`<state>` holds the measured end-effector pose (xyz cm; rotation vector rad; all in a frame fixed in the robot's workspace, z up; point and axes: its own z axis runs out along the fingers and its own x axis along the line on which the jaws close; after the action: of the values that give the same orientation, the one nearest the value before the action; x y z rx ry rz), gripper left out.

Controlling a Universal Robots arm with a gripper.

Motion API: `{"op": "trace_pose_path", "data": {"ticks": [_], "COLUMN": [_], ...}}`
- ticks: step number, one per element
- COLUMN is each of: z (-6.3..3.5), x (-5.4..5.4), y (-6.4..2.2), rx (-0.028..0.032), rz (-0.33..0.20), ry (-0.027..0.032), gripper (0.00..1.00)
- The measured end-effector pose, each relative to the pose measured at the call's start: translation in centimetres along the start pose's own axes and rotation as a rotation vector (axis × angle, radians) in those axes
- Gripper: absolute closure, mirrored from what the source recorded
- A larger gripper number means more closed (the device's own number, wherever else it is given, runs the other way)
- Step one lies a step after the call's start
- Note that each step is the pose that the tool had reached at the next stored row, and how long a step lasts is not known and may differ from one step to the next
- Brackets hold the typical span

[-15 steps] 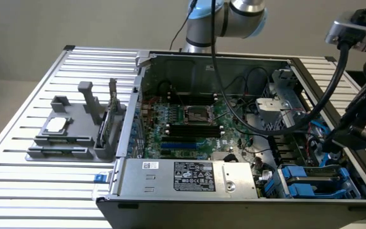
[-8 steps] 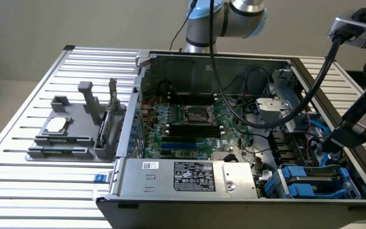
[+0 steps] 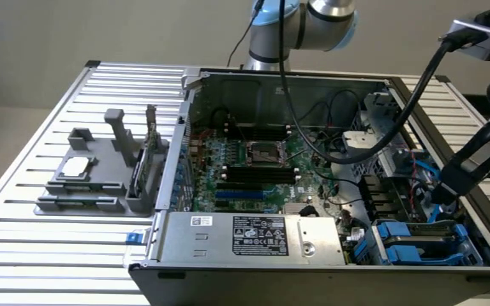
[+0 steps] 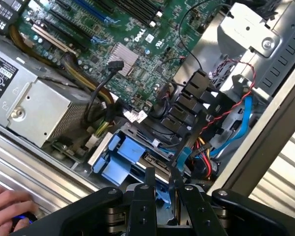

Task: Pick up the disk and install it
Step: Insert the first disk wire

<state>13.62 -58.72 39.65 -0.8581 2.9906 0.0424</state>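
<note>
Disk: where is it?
In the near corner of the case on the exterior view's right, the disk sits beside the power supply, close to the gripper.

- I count one table.
- One case stands on it.
- Inside the case I see one board, and on that board one socket and one heatsink.
- One power box.
- One stand, carrying one chip.
- One disk that I can count for sure; the blue pieces stacked around it may be a second carrier, but I cannot tell.
- One hand, a person's.
- One arm, mine, and one claw on it.
</note>
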Motion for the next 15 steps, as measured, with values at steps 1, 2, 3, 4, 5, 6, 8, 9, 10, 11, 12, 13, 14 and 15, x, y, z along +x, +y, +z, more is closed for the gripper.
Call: {"op": "trace_pose_path", "data": {"ticks": [1, 2, 3, 4, 5, 6, 8, 9, 10, 11, 12, 13, 14, 15], "z": [0.00, 0.00, 0.01, 0.01, 0.00, 0.01, 0.01, 0.01, 0.01, 0.01, 0.02, 0.01, 0.02, 0.02], "x": [0.00, 0.00, 0.00, 0.00, 0.00, 0.00, 0.00, 0.00, 0.00, 0.00, 0.00, 0.00, 0.00, 0.00], "y": [0.00, 0.00, 0.00, 0.00, 0.00, 0.00, 0.00, 0.00, 0.00, 0.00, 0.00, 0.00, 0.00, 0.00], "rx": [0.0007, 0.0014, 0.0019, 0.0026, 0.0033, 0.0039, 0.0052, 0.0059, 0.0066, 0.0072, 0.0079, 0.0086, 0.0092, 0.0099], "rz": [0.020, 0.038, 0.055, 0.074, 0.091, 0.109, 0.146, 0.164, 0.182, 0.200, 0.218, 0.237, 0.255, 0.273], "ry": [-0.0004, -0.0007, -0.0010, -0.0013, -0.0017, -0.0020, -0.0026, -0.0030, -0.0033, -0.0036, -0.0040, -0.0043, -0.0046, -0.0050], "gripper": [0.74, 0.74, 0.74, 0.74, 0.74, 0.74, 0.74, 0.74, 0.74, 0.74, 0.74, 0.74, 0.74, 0.74]}}
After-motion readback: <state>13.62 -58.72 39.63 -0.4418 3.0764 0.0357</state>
